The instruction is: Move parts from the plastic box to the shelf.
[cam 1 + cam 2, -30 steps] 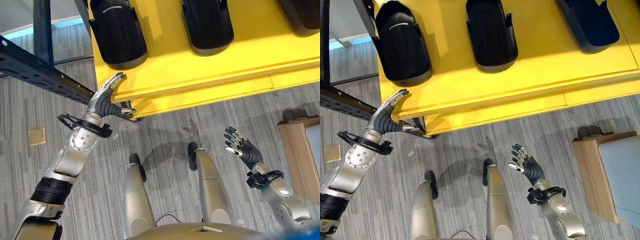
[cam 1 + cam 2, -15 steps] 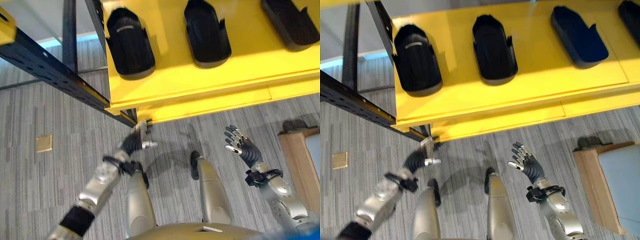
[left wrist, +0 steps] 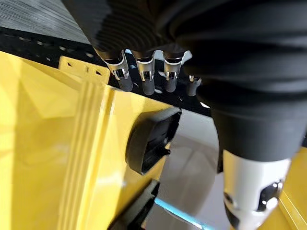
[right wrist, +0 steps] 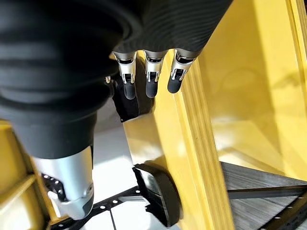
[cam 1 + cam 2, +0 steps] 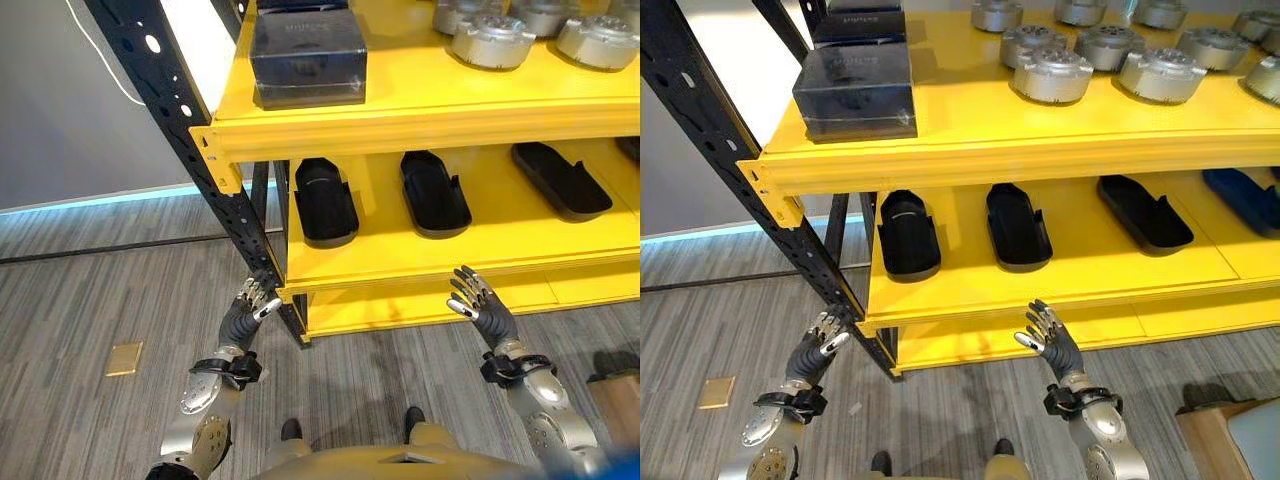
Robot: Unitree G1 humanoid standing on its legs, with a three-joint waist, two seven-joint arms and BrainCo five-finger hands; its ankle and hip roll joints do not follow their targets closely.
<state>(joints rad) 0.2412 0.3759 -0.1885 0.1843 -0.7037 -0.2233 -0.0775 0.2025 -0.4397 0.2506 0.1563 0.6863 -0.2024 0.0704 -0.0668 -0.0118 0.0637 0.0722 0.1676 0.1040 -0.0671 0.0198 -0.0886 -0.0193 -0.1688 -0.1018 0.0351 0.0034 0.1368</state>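
A yellow shelf (image 5: 420, 120) on black uprights (image 5: 190, 130) stands before me. Its upper level carries dark plastic boxes (image 5: 305, 50) and several silver round parts (image 5: 1052, 75). On the lower level lie three black oblong parts (image 5: 325, 200) (image 5: 433, 192) (image 5: 560, 180). My left hand (image 5: 245, 315) is raised by the upright at the shelf's left corner, fingers straight, holding nothing. My right hand (image 5: 480, 305) is up before the lower level's front edge, fingers spread and empty. The left wrist view shows straight fingers (image 3: 144, 79) and a black part (image 3: 151, 139); the right wrist view shows the same, fingers (image 4: 149, 76) and a black part (image 4: 127, 100).
A wooden box (image 5: 1230, 435) with a pale blue inside stands on the grey floor at the lower right. A small brass plate (image 5: 125, 358) is set in the floor at the left. A grey wall (image 5: 60, 100) lies left of the upright.
The camera has swung upward, bringing the upper level into sight. My left hand left the shelf's corner, dropped, and now stands raised by the upright. The right hand stays open.
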